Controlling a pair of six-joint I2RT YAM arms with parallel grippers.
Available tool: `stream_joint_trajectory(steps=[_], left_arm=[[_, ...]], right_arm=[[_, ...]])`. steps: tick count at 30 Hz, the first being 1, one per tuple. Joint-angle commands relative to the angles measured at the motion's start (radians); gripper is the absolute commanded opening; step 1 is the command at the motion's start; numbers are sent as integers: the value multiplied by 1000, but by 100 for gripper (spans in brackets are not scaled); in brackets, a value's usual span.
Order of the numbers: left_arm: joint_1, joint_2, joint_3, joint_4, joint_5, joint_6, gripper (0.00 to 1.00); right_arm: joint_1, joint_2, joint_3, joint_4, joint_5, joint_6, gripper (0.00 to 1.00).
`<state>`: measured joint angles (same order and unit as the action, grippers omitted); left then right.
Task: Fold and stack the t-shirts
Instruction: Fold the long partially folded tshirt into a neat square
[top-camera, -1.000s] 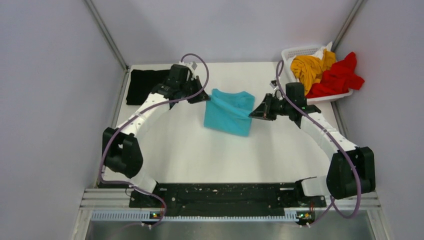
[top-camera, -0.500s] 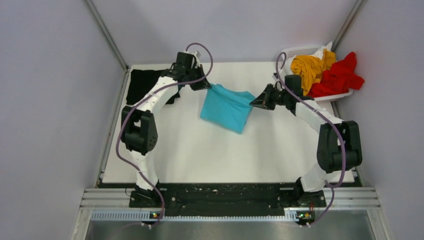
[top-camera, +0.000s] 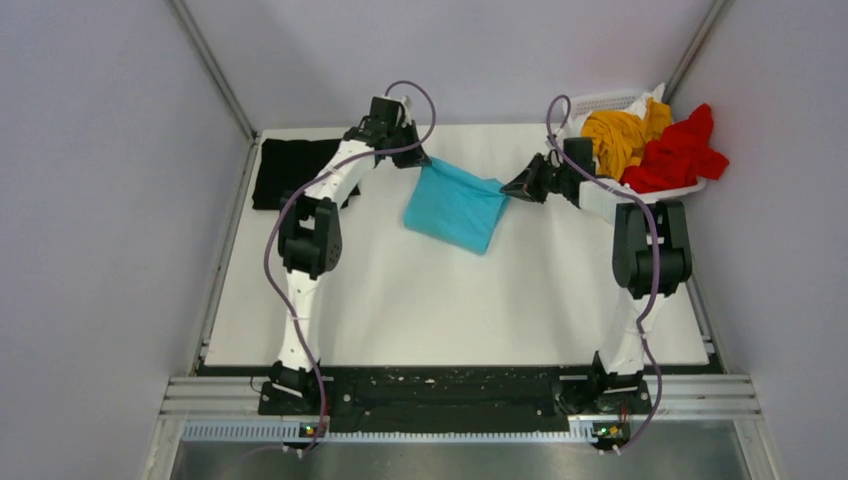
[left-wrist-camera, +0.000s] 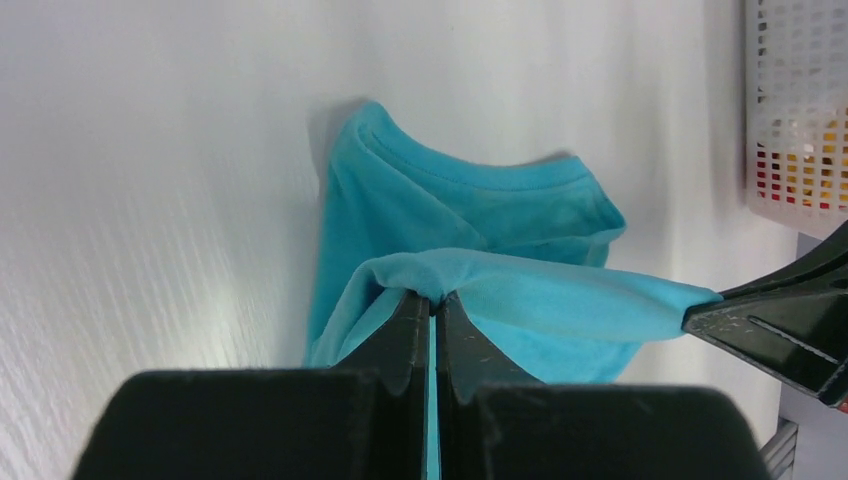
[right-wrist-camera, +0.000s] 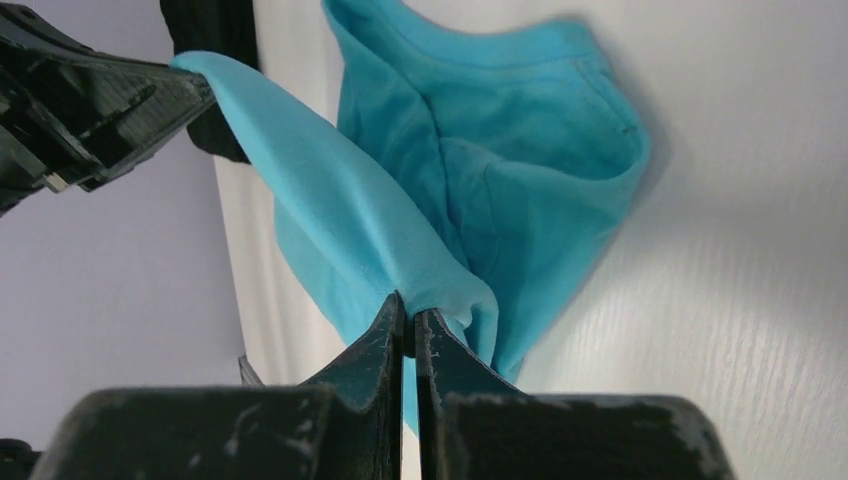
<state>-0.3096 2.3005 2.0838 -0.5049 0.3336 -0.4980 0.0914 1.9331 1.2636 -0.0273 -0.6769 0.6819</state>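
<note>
pinching the turquoise t-shirt (top-camera: 455, 210) taut with left gripper (top-camera: 420, 162) and right gripper (top-camera: 507, 187), both clamped on it; could slip or fold crooked under uneven pull.

The turquoise t-shirt (left-wrist-camera: 470, 210) is soft, matt knit cloth with a stitched collar. The left gripper (left-wrist-camera: 433, 300) and the right gripper (right-wrist-camera: 410, 315) look like matt black plastic, scuffed and speckled. The table (top-camera: 400, 300) is white, matt and faintly grained. The basket (left-wrist-camera: 795, 100) is white plastic lattice.
</note>
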Motion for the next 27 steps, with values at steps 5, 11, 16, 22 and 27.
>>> stream_joint_trajectory(steps=[5,11,16,22,27], left_arm=[[27,108,138,37,23,4,0],[27,150,155,80,68,-11,0],[28,143,180,68,87,-25,44],[24,16,115,68,106,-12,99],[2,-126,-80,121,195,-21,99]], right_arm=[[-24,67,103,7,83,-2,0],[-26,71,105,-12,137,-12,0],[-30,74,150,-38,185,-15,54],[-25,-12,149,-50,184,-20,99],[24,-114,51,1,113,7,99]])
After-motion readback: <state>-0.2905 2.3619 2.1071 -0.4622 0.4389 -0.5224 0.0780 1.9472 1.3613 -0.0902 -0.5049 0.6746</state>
